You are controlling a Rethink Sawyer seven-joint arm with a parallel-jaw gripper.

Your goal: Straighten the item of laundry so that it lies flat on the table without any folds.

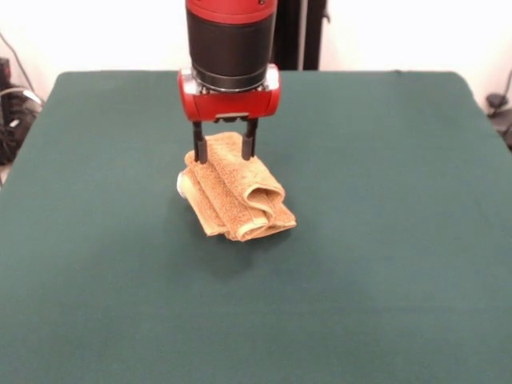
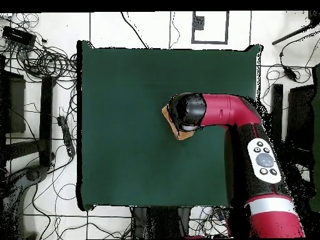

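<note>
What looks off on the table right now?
The towel sits bunched in rolled folds near the middle of the green table, not flat. The claw stands open over its far edge. Nothing spilled or damaged.

One camera faced me from across the bench, close and low. The other looked straight down from high up, taking in the whole bench. Both shared its green top.

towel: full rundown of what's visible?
The towel is orange-tan terry, bunched into a thick multi-layer wad with rolled folds at its front edge, not flat. A bit of white shows at its left side. It sits around the middle of the green table. The hand stands open, fingers straddling its rear part. Overhead, the arm hides most of it.
</note>
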